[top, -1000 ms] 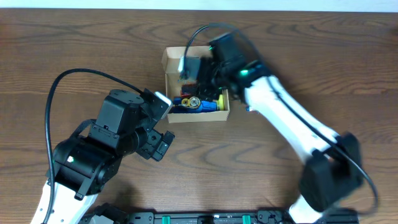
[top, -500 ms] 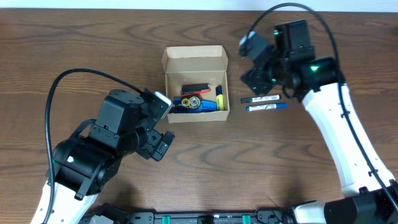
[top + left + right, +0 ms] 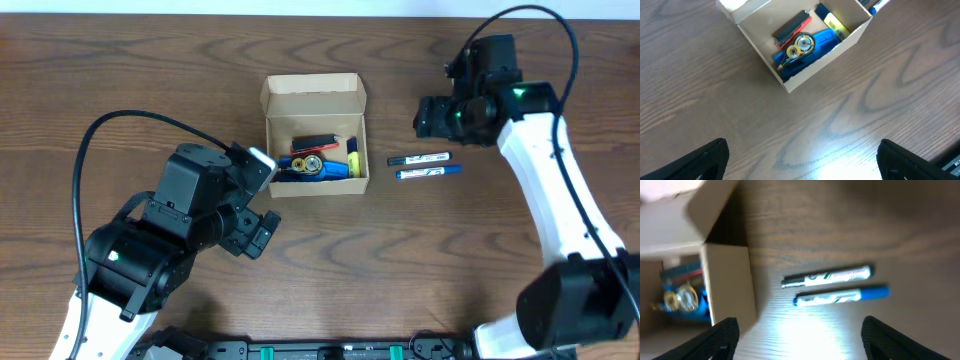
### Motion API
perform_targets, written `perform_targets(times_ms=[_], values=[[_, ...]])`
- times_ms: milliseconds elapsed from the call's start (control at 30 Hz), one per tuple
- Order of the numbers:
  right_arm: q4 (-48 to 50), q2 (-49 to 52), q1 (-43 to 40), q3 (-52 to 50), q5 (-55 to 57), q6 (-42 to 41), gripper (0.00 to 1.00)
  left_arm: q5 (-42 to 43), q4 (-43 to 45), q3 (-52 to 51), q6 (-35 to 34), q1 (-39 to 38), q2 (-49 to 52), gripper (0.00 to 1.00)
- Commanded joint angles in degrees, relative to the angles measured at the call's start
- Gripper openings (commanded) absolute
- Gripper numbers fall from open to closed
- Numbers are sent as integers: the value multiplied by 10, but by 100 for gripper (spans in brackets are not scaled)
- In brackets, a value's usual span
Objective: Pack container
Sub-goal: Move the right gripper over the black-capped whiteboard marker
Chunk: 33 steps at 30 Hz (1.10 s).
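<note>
Overhead, left-wrist and right-wrist views of the wooden table (image 3: 140, 70). The container (image 3: 315, 100), a tan cardboard box, rests on the table between the two arms, towards the far edge, with its flap lid folded back on the far side and its interior exposed.

Inside lie a flat red-and-black item (image 3: 313, 141), a blue item carrying a round yellowish disc (image 3: 312, 166) and a yellow item (image 3: 353, 158) against the right wall.

The left gripper (image 3: 256, 230) hangs on the near-left side of the container, apart from it. In the left-wrist view its fingers (image 3: 705, 157) stand spread wide at the two lower corners with only bare tabletop between them. The container sits ahead of them, untouched.

The right gripper (image 3: 436, 116) hangs to the right of the container, well clear of its right wall. In the right-wrist view its fingers (image 3: 722, 335) are likewise parted and grasp nothing.

Just beside the container's right wall, two markers lie parallel on the table. They are a black-capped marker (image 3: 418, 159) on the far side and a blue-capped marker (image 3: 430, 172) on the near side, close together. Both lie ahead of the parted right fingers and are touched by neither.
</note>
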<state>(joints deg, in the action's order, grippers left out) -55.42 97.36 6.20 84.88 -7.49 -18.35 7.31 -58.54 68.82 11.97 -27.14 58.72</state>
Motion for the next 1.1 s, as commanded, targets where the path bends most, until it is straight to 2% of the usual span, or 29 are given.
perform_targets(times_ms=[0,133,267,400,567,833,1067], values=[[5,32,-1,-7,-24,-178,99,2,-1,7,-4,2,0,95],[31,60,-1,-7,-87,-210,99,2,-1,7,-4,2,0,95],[33,77,-1,-7,-89,-228,99,2,-1,7,-4,2,0,95],[-3,89,-1,-7,-57,-388,99,2,-1,7,-4,2,0,95],[-12,92,4,-7,3,-479,99,2,-1,7,-4,2,0,95],[-2,106,11,-7,50,-550,95,2,-1,7,-4,2,0,95],[38,134,11,-7,58,-554,94,2,-1,7,-4,2,0,95]])
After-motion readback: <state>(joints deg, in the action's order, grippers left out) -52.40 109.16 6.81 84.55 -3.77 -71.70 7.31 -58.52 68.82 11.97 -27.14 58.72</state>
